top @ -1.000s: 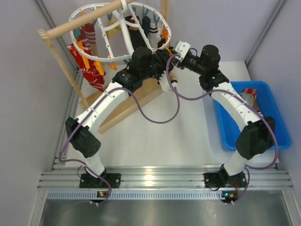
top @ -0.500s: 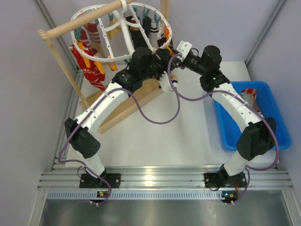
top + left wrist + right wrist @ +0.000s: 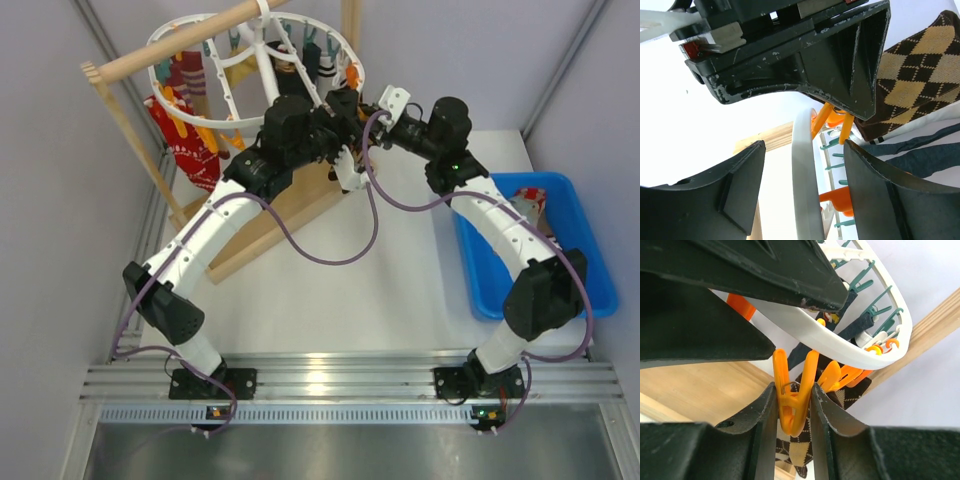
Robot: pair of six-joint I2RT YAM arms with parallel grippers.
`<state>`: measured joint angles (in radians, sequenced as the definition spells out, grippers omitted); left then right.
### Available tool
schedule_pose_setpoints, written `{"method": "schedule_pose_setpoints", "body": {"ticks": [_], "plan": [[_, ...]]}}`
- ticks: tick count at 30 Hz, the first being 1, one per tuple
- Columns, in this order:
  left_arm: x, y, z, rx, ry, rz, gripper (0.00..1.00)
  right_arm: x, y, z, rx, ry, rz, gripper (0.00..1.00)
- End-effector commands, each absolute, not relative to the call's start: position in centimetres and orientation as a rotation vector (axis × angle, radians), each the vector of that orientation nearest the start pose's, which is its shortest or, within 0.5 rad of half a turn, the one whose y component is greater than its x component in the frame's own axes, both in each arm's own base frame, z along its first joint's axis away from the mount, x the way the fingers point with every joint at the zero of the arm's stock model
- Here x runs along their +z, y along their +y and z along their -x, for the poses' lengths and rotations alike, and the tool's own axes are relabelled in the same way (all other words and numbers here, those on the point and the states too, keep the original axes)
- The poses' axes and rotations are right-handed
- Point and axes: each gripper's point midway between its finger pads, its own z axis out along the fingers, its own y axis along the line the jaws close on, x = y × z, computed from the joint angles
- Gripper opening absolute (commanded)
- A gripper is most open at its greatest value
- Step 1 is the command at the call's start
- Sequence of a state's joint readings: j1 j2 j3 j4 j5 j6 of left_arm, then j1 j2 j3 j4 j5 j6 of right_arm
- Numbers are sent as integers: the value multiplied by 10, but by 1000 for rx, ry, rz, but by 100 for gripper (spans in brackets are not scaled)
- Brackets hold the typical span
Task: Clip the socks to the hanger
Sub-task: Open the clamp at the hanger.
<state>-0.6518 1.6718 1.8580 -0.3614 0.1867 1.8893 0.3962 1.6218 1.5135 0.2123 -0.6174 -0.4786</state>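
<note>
The hanger [image 3: 205, 125], a white oval ring with orange and teal clips, hangs from the wooden rod at the back left. Red patterned socks [image 3: 192, 150] and darker ones dangle from it. At its right rim my right gripper [image 3: 793, 390] is shut on an orange clip [image 3: 792, 407], squeezing it. The brown argyle sock [image 3: 796, 452] hangs just behind that clip. My left gripper [image 3: 804, 150] is open, its jaws standing on either side of the ring's rim [image 3: 806, 190] without touching it. The argyle sock [image 3: 920, 75] also shows beyond it. From above, both grippers [image 3: 350, 105] meet there.
The wooden rack's rod [image 3: 170, 50] and slanted base board [image 3: 285, 215] stand under and behind the hanger. A blue bin [image 3: 585, 265] at the right holds another sock [image 3: 530, 205]. Purple cables loop from both arms over the white table.
My left gripper has opened wider and its arm has shifted up and to the left along the ring. The right gripper stays shut on the clip.
</note>
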Motion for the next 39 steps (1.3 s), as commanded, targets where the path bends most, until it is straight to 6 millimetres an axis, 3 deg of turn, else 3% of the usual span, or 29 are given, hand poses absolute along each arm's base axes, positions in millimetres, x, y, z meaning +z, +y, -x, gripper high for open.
{"method": "schedule_pose_setpoints", "body": {"ticks": [1,16,25,34,37,39], "plan": [[486,-317,-417,776,332,-1682,69,406,277,-432,391,1017,1074,0],[451,-327,-435,758,352,-1808,65,402,279,-425,292,967,1136,0],[445,-335,-451,780,352,-1803,63,396,285,-419,247,918,1183,0],[437,-325,-476,851,457,-1791,57,394,281,-425,159,901,1170,0],[436,-321,-480,867,484,-1795,52,397,281,-423,154,887,1162,0],[436,-319,-481,868,493,-1801,41,397,283,-421,158,882,1162,0]]}}
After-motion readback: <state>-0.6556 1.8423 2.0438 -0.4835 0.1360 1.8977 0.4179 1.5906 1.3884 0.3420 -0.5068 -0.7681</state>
